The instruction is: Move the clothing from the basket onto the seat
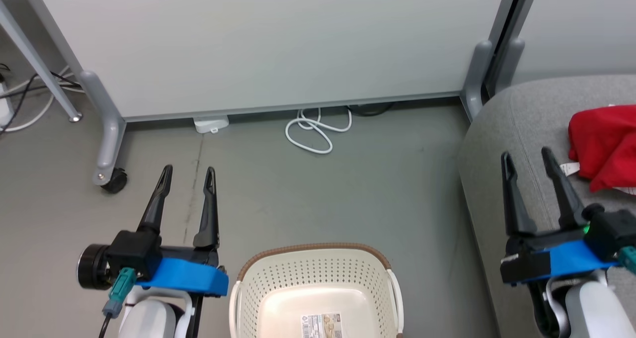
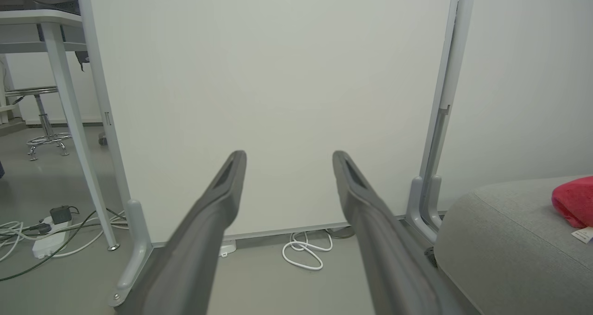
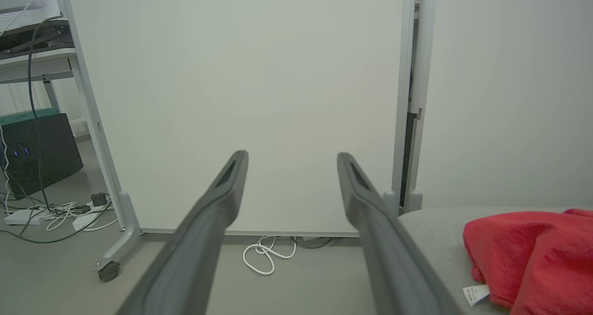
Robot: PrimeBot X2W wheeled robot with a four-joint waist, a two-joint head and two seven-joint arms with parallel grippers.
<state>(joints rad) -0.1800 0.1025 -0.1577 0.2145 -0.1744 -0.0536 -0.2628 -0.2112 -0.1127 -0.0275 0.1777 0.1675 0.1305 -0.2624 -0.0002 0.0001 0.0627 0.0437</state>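
**Clothing heaped on the grey seat, both grippers spread wide**

Clothing of red fabric lies bunched in a soft heap on the seat, a large rounded piece upholstered in light grey weave at the right side of the head view. The heap runs off the right edge of that view, so I cannot tell how many garments it holds. A small white tag sticks out from its left side and rests on the grey fabric.

The basket, cream-white perforated plastic with a brown rim, stands on the grey floor at the bottom centre, well apart from the clothing. Its pale bottom is in plain sight, with a printed label stuck to it.

The left gripper hangs over the floor just left of the basket, its two dark fingers spread apart and gripping nothing. The right gripper hangs over the left part of the seat, its fingers spread apart too, close to the tag and the red heap but closed on neither.

Beyond them stands a pale partition panel on grey feet, one with a black caster. A white cable lies coiled on the floor at its base.
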